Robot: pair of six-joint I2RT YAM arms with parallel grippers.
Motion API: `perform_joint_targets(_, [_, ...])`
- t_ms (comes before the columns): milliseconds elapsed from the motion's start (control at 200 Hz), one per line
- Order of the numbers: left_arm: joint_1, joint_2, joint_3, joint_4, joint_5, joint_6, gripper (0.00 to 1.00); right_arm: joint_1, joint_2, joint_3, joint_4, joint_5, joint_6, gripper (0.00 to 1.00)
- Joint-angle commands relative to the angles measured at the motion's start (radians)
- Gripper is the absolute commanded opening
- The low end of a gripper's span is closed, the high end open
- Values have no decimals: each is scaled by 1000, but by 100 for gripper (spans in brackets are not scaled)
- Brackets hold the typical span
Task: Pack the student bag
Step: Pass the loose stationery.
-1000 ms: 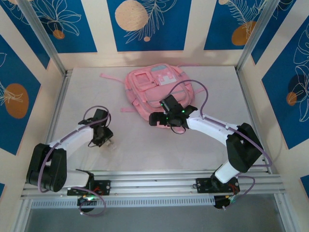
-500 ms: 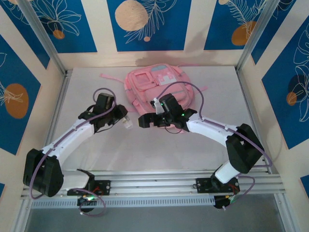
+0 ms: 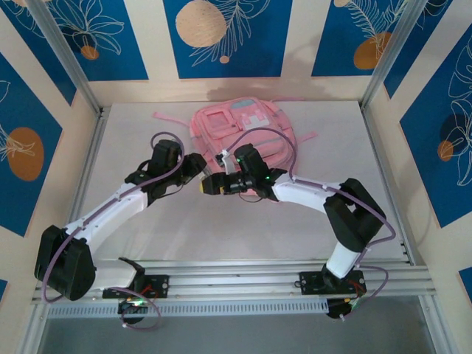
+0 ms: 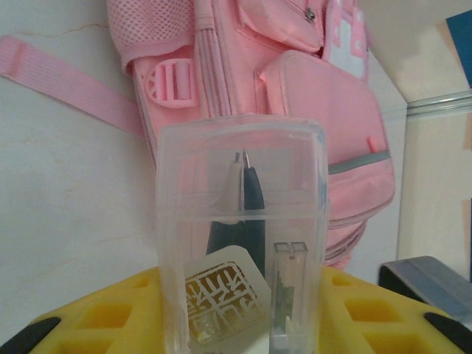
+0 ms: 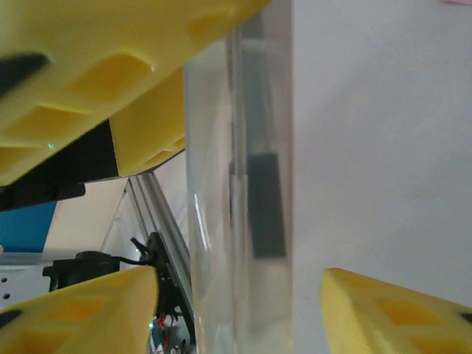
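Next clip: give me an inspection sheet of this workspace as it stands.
Surface: white table cover, flat.
Job's things: student bag lies at the far side, front pockets up, straps spread; clear plastic case with a dark pointed tool inside, held just short of the bag.
Clutter: nothing seen.
Grippers: left gripper shut on the case; right gripper open, fingers either side of the same case, gaps visible.
Cables: right arm's purple cable arcs over the bag; left arm's purple cable loops at its wrist.
Surroundings: blue-and-cream patterned panels, aluminium frame posts.
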Motion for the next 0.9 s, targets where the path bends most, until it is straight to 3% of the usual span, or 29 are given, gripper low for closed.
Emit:
perform_joint_targets(0, [-13,-2,-14,58,30,-36,42,10,12,26,74,-35,33,51])
perform_joint_targets(100, [-15,-3,-15,55,31,-36,44,10,6,21,78,-26,35,40])
perform_joint_targets(240, [-15,1,-15,60,40,-35,54,2,-8,9,58,-19,28,24])
perform_joint_targets(340, [-15,8,0,60,46,-23,70,-8,-17,-9,49,-17,27,19])
perform_joint_targets(425, [-13,15,30,43,45,16,100,-18,-33,-32,37,-13,25,18])
perform_joint_targets(680, [-5,49,199,-17,-48,359,100,-95,-168,-135,-112,50,16,18])
perform_joint_targets(890, [-36,240,399,-125,56,664,98,-240,-353,-190,-397,184,21,18])
